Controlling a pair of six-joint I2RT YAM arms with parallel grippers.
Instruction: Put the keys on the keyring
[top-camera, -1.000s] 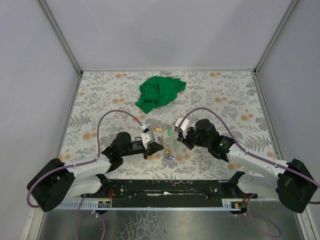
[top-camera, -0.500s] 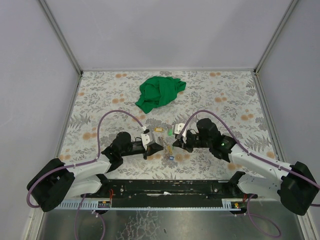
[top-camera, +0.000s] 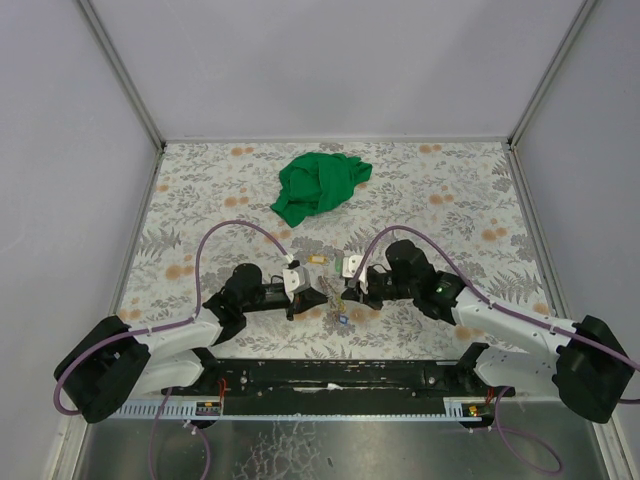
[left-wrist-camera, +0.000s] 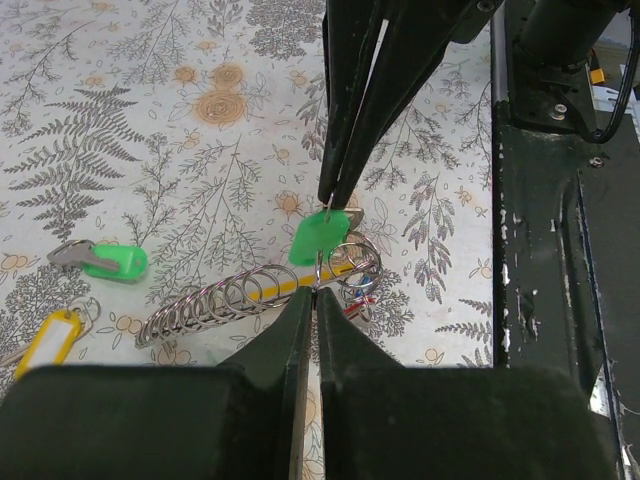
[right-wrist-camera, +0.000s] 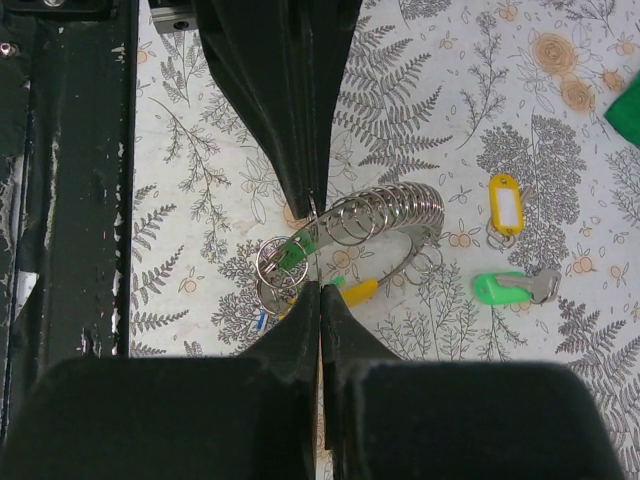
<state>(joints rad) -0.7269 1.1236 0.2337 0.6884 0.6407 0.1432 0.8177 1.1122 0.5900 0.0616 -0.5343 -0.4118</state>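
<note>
My left gripper (left-wrist-camera: 315, 292) and right gripper (right-wrist-camera: 320, 284) are both shut and nearly tip to tip low over the table (top-camera: 332, 287). A thin silvery keyring wire (left-wrist-camera: 319, 272) runs edge-on between the two pairs of tips, and each pair pinches one end (right-wrist-camera: 316, 250). A green-tagged key (left-wrist-camera: 320, 240) hangs on the wire, with small rings and red, blue and yellow tags (left-wrist-camera: 358, 280) bunched beside it. A loose green-tagged key (left-wrist-camera: 112, 262) and a yellow-tagged key (left-wrist-camera: 57, 333) lie on the table, farther from the arm bases.
The keyring, full of small silvery rings (left-wrist-camera: 225, 300), hangs in the air between the grippers (right-wrist-camera: 385, 212). The big green cloth (top-camera: 318, 184) sits toward the back. The black base rail (top-camera: 330, 378) runs along the near edge.
My right gripper has moved left and toward the near edge until its tips are a few cm from the left gripper's tips. The left arm has stayed put.
</note>
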